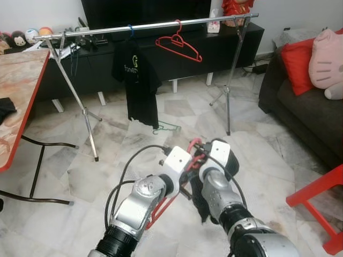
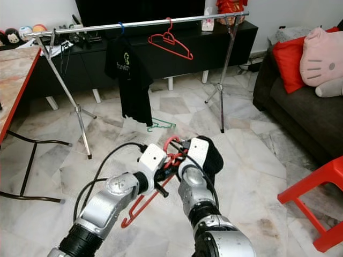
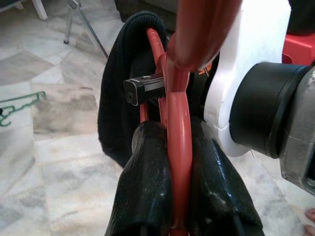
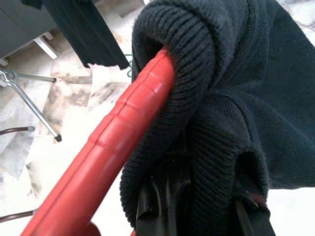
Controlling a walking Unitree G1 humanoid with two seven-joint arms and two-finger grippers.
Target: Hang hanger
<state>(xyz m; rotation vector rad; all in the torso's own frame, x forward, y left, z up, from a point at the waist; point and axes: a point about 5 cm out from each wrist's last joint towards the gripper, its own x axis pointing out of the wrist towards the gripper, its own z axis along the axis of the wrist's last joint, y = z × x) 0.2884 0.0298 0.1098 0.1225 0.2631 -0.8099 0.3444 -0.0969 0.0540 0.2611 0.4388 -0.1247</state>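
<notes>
Low in the frame's centre, the left hand (image 3: pixel 179 196) pinches a red hanger (image 2: pixel 140 206); the right hand (image 4: pixel 197 201) is clamped on a black knit garment (image 4: pixel 231 88) draped over it.

Marble-tiled floor (image 1: pixel 257 160), pale with grey veining. Standing on it: silver clothes rack (image 1: pixel 144 25) on tripod legs, black TV cabinet (image 1: pixel 214 48) behind, dark sofa (image 1: pixel 305 115) at right, red stool (image 1: pixel 321 201), marble-topped table (image 1: pixel 19 91) on black legs at left. Green hanger (image 1: pixel 167 127) lying flat on tiles under rack.
</notes>
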